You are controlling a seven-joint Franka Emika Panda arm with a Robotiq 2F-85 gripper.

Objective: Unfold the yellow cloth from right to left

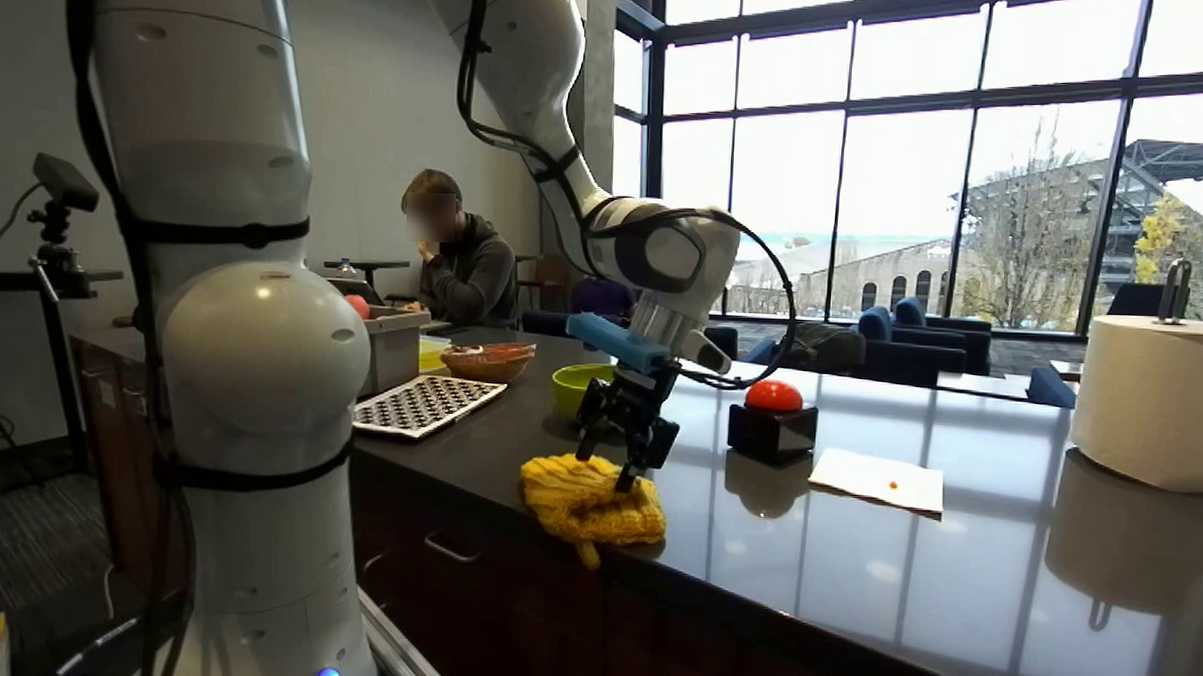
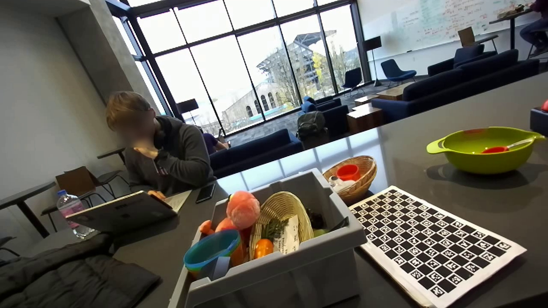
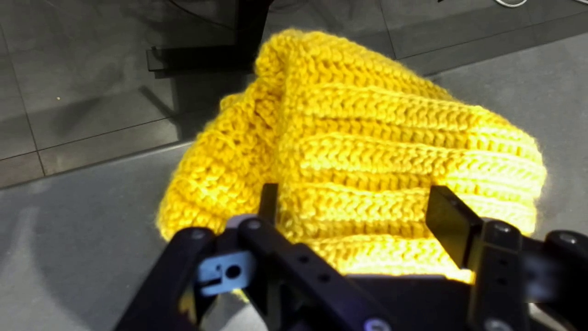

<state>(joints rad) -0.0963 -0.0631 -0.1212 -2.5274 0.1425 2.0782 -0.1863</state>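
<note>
At wrist view's lower centre, black two-fingered pincer gapes; folded yellow knitted cloth beneath, reaching toward upper centre.

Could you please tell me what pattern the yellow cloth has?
The yellow cloth shows parallel knitted ribs, clearest in the wrist view.

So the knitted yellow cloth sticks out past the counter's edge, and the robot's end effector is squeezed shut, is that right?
Not quite: the end effector isn't shut. The wrist view shows it open, its fingers well apart, with the yellow cloth visible between them. The rest holds: the knitted cloth does stick out past the edge of the counter.
</note>
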